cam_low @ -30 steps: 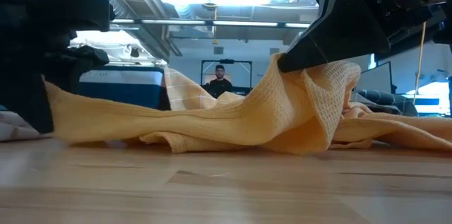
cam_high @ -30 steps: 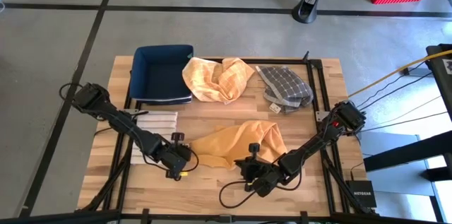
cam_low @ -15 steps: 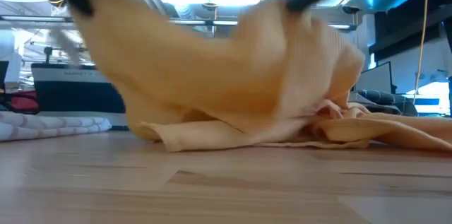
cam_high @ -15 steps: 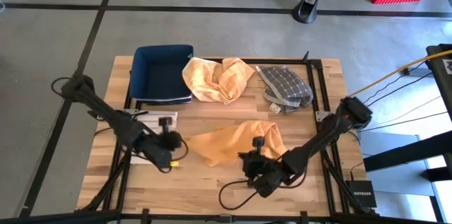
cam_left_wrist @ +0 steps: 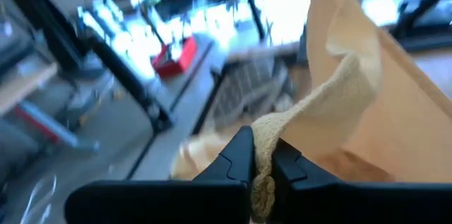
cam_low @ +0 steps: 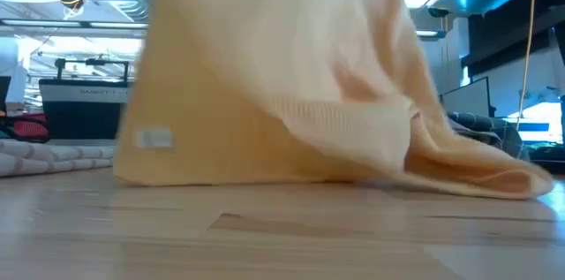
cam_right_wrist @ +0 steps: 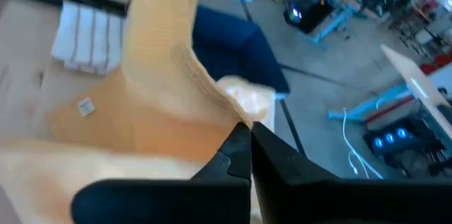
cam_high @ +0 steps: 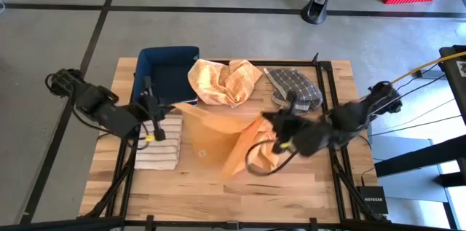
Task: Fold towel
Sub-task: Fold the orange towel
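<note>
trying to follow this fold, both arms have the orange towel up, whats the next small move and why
Probably draw the two grippers apart to pull the orange towel taut. The left gripper and right gripper are each shut on a corner, yet in the high view the cloth sags between them and bunches near the right arm, its lower edge dragging on the table. Flattened, it could be laid out for folding.

We are two dark, near-black jointed arms, each built of slim links and bulkier rounded joint housings. Black cables loop loosely along the left arm (cam_high: 102, 111) and trail from the right arm (cam_high: 342, 118). A small yellow mark shows near our left wrist. Our fingers (cam_left_wrist: 244, 160) are matte black, flat-sided and tapering to narrow tips.
</note>
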You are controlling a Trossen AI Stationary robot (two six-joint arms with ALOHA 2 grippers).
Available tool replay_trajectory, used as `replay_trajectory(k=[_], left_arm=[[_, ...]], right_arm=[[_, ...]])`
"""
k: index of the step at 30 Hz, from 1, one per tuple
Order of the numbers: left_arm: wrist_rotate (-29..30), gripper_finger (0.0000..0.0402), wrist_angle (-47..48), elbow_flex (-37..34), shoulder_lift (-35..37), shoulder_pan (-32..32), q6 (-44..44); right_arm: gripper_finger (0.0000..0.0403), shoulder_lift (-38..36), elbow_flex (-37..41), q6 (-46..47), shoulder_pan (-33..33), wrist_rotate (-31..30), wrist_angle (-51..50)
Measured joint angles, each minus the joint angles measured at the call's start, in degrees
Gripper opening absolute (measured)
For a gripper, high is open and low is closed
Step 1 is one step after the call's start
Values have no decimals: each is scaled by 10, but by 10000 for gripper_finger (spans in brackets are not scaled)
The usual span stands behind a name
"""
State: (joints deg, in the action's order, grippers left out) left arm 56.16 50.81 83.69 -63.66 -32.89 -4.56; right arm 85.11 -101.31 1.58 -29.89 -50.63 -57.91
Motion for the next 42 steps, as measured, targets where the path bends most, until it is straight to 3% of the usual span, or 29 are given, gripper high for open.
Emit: replay_trajectory(k=[4, 7, 10, 13, 17, 21, 26, 31, 36, 38, 42], left_arm=[[1, 1, -104, 19, 0, 0, 114], [18, 2, -179, 21, -1, 1, 202], [71, 2, -214, 21, -1, 0, 264], [105, 1, -203, 21, -1, 1, 271], [109, 2, -144, 21, -1, 1, 224], [116, 2, -47, 20, -1, 1, 138], [116, 1, 55, 20, -3, 1, 30], [91, 2, 165, 20, -3, 0, -102], [40, 2, 293, 20, -5, -1, -260], [26, 2, 325, 17, -8, -1, -305], [8, 2, 336, -9, -9, 0, -337]], right_arm=[[5, -23, -46, -94, 28, 87, 16], [5, -34, -78, -147, 59, 219, 16], [5, -44, -108, -139, 104, 377, 17], [5, -50, -113, -84, 141, 455, 8], [5, -48, -80, -48, 159, 451, -54], [5, -48, -17, -28, 168, 351, -67], [18, -34, 72, 82, 173, 243, -59], [98, -17, 106, 206, 188, 285, -143], [184, -16, 181, 292, 153, 402, -154], [209, -16, 217, 306, 126, 396, -153], [232, -15, 309, 335, 86, 317, -123]])
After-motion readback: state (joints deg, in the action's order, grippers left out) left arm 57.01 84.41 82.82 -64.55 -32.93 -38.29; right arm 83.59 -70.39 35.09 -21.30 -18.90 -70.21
